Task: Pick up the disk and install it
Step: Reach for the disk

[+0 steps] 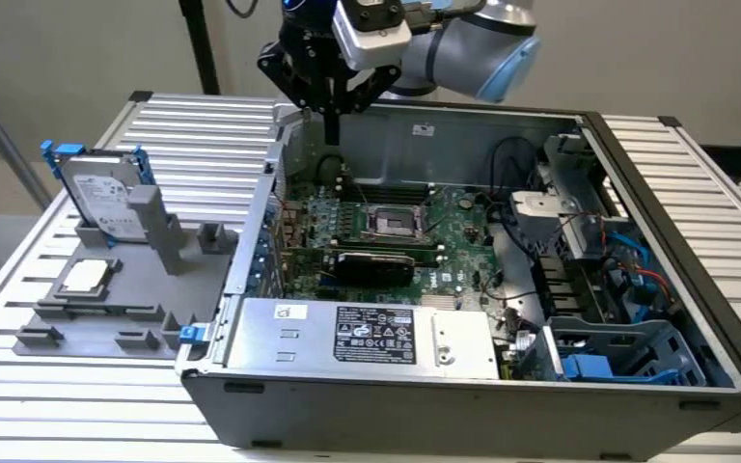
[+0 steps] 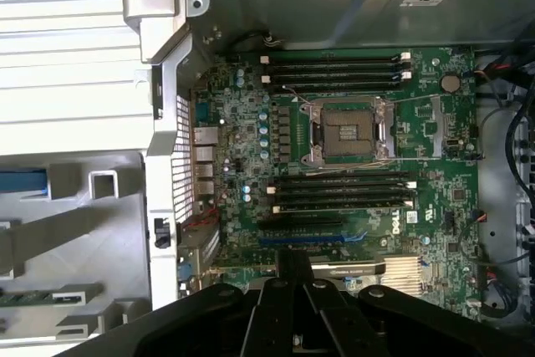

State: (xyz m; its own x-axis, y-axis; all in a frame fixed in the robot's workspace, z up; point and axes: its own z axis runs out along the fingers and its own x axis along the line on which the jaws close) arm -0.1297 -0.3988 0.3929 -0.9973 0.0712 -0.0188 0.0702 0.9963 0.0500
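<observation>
At the exterior view's left the disk (image 1: 97,193) stands on end in a slot of a grey stand (image 1: 132,299). Its long axis is close to upright and tipped a little back, its label face is towards the camera, and blue rails run down both long edges. Nearer the camera on the same stand, a small square chip (image 1: 84,277) lies flat in its own recess. The stand rests on a slatted table (image 1: 36,405), touching the outside wall of the open computer case (image 1: 474,405).

The pincer (image 1: 333,130) hangs over the far corner of that case on the disk's side, pointing straight down. Its fingers are drawn narrow and hold nothing. The disk is well apart from it, off towards the exterior view's left and lower down, so I judge the pick-up as not yet begun.

The wrist view looks down past the pincer (image 2: 292,277) onto the circuit board (image 2: 334,165) inside the case.

Further right, the case holds the circuit board (image 1: 384,227) on its floor, and a silver box (image 1: 358,336) with a black-and-white label against the near wall. A blue cage (image 1: 621,352) sits in the near corner at the exterior view's right; I cannot tell whether it has a free slot
</observation>
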